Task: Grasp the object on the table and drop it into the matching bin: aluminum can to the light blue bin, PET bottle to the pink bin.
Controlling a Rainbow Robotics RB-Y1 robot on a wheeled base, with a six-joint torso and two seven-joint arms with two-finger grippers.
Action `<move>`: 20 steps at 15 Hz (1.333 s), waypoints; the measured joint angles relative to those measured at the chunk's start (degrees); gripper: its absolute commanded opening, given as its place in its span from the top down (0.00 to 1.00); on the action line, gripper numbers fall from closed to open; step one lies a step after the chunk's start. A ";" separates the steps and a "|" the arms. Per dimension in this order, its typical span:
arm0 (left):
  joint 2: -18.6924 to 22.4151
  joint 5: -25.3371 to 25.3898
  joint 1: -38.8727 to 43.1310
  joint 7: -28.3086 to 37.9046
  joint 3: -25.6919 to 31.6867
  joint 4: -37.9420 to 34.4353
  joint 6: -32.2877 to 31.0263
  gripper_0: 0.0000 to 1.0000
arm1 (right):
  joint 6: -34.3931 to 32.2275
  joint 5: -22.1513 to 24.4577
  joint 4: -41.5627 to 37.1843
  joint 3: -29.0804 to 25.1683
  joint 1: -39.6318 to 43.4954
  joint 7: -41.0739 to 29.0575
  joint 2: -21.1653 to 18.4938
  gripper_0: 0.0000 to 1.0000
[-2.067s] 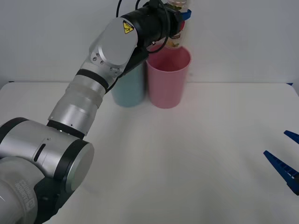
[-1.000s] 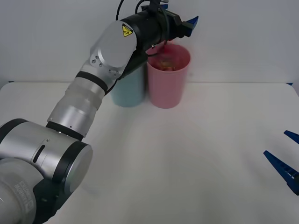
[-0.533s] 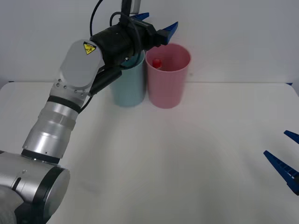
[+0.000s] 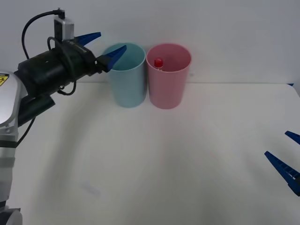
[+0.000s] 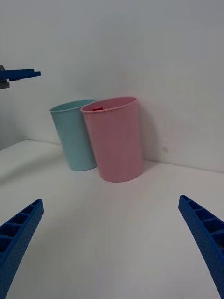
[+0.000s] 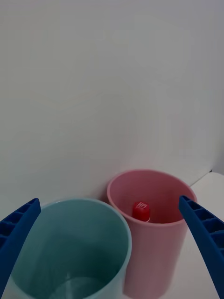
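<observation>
pet bottle [image 6: 141, 211] already down inside the pink bin [image 4: 168, 82], upright, red cap just under the rim on the side nearest the light blue bin [image 4: 125, 79]. left pincer [image 4: 101, 48] spread and empty, raised above the tabletop [image 4: 164, 159] just left of the light blue bin's rim, with the bottle off to its right past that bin. right pincer [image 4: 287, 159] spread too, raised above the tabletop's right edge, well apart from both bins. drop judged done; open tabletop to the front and left for drawing the left arm away, bins touching side by side at the back.
</observation>
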 measured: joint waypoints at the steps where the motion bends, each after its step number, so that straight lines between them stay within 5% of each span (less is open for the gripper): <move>1: 1.27 2.47 2.05 -2.51 2.22 -0.53 -2.15 0.00 | 0.00 0.00 0.00 0.00 0.00 0.00 0.00 0.00; 6: 5.13 10.89 10.49 -14.20 16.39 -0.81 -17.30 0.00 | 0.00 0.00 0.01 0.00 0.01 0.00 0.00 0.00; 11: 11.34 19.13 19.85 -20.91 24.27 -0.85 -27.36 0.00 | 0.00 0.00 0.00 0.00 0.00 0.00 0.00 0.00; 20: 11.95 27.48 34.76 -30.15 37.05 -0.81 -39.57 0.00 | 0.00 0.00 0.00 0.00 0.00 0.00 0.00 0.00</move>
